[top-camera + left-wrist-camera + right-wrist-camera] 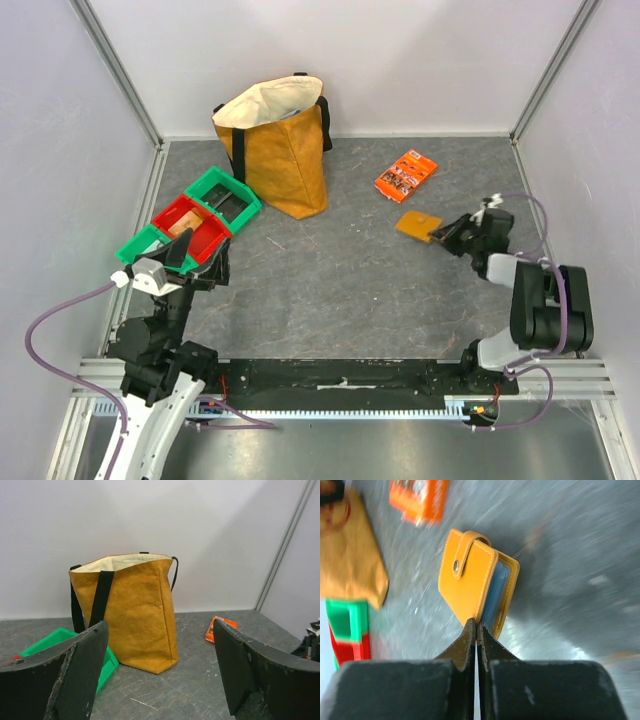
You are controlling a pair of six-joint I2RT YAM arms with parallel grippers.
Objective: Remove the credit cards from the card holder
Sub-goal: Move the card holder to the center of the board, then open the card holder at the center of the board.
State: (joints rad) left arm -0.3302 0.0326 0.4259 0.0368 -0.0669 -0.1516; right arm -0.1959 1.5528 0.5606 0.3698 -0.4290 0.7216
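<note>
- Orange packet [405, 174], upper right of the top view: dark printed blocks on its face, too small to read; blurred in the right wrist view.
- Card holder [470, 580], centre of the right wrist view: tan cover with stitching and a metal snap; no lettering can be read.
- Tote bag [125, 615], centre of the left wrist view: no print can be read.
- Legible text, numbers, brands: none.

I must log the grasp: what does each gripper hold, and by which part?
Right gripper pinches the card holder by its cover's near edge; left gripper is open, holding nothing.
</note>
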